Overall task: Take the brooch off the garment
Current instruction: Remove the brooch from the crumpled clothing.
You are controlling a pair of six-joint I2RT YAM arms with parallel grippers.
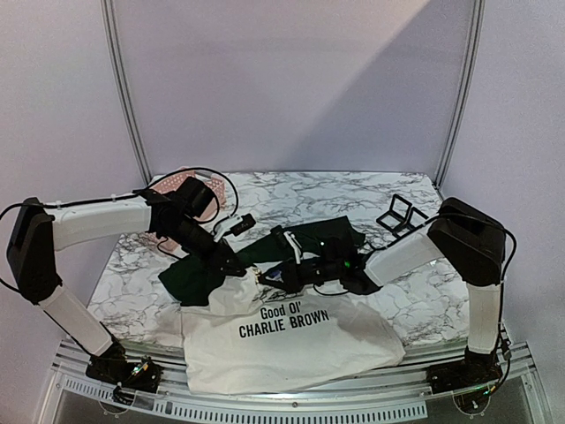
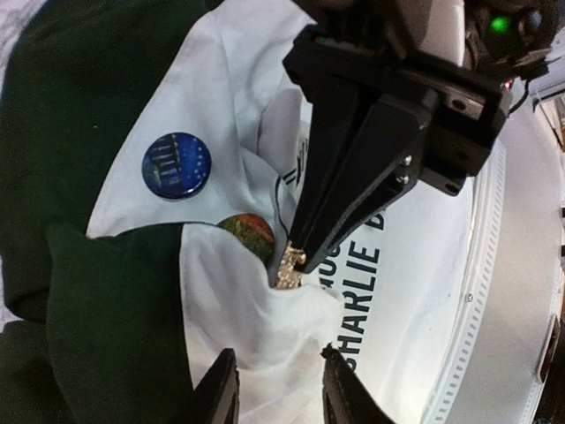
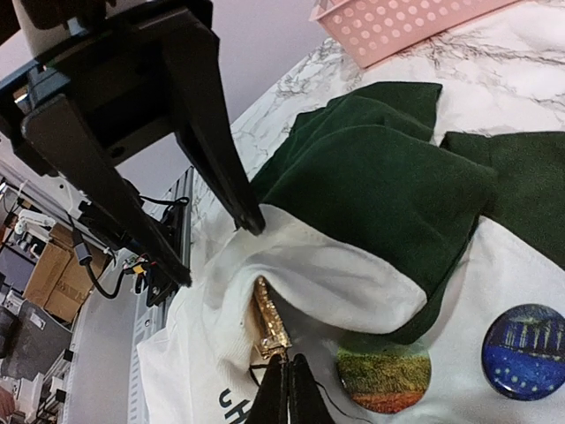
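The garment (image 1: 291, 349), a white T-shirt with dark green sleeves and "CHARLIE BROWN" print, lies at the table's near edge. A gold glittery brooch (image 3: 272, 320) sticks up from a bunched white fold near the collar, and it also shows in the left wrist view as the brooch (image 2: 290, 267). My right gripper (image 3: 287, 364) is shut with its tips pinching the brooch's lower end. My left gripper (image 2: 279, 358) is open, its fingers (image 3: 249, 216) standing on either side of the white fold just beside the brooch. In the top view the two grippers meet at the shirt's neck (image 1: 260, 276).
Two round badges are pinned to the shirt: a blue one (image 2: 177, 165) and an orange-green one (image 2: 247, 235). A pink perforated basket (image 3: 397, 26) stands at the back left of the marble table (image 1: 424, 300). A small black frame (image 1: 399, 215) sits at the back right.
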